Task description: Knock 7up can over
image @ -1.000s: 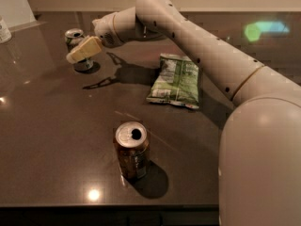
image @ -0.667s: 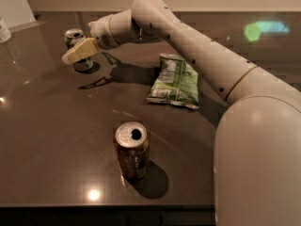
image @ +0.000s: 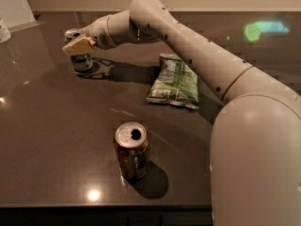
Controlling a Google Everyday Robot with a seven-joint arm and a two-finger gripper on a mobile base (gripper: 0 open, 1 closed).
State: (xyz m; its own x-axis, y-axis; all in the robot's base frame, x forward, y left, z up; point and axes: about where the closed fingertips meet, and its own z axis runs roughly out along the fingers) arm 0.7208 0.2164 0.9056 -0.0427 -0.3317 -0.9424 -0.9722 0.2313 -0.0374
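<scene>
The 7up can stands upright at the far left of the dark table, white and green with a silver top. My gripper is right at the can, its pale yellow fingers across the can's upper part and hiding most of it. My white arm reaches in from the lower right across the table.
A brown-orange can stands upright near the table's front edge. A green snack bag lies flat in the middle right. A white object sits at the far left edge.
The gripper has moved a little to the left and closer onto the 7up can. The can still stands upright.
</scene>
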